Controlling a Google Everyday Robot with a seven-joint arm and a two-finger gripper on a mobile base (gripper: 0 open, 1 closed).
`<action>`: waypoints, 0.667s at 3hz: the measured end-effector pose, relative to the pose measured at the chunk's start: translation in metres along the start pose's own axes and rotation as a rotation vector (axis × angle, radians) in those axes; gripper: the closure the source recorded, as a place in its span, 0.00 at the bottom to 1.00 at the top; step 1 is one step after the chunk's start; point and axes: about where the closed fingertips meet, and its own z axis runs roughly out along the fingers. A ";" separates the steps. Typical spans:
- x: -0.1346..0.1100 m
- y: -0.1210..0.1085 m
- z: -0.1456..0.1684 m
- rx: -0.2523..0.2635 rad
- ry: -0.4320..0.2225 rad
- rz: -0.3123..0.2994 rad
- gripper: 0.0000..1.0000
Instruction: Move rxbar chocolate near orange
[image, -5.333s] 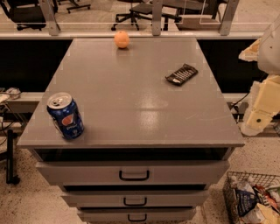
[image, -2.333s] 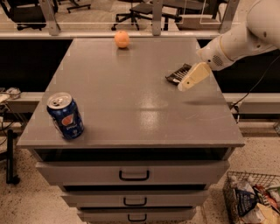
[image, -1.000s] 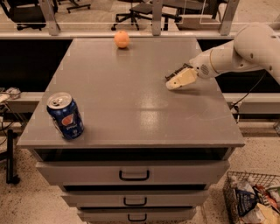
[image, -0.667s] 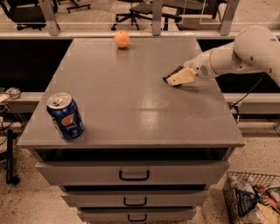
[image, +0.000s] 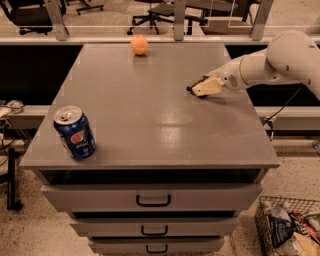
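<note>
The grey cabinet top carries the orange, a blue soda can, and the rxbar chocolate beneath the hand.

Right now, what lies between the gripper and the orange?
In the camera view, only bare tabletop separates the orange from the gripper, low at the rxbar chocolate on the right.

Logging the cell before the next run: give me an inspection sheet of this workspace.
Surface: grey cabinet top, drawers below.
Job's things: rxbar chocolate mostly hidden under the gripper, right side; orange at the far edge, apart from it.
Clutter: blue soda can upright, near left corner.
Gripper: down at the bar.
Cables: dark cable hanging below the arm.
Surroundings: office chairs behind; wire basket of packets on the floor, right.
</note>
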 end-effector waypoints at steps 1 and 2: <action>-0.021 -0.009 -0.013 0.023 -0.023 -0.057 1.00; -0.054 -0.028 -0.035 0.072 -0.049 -0.133 1.00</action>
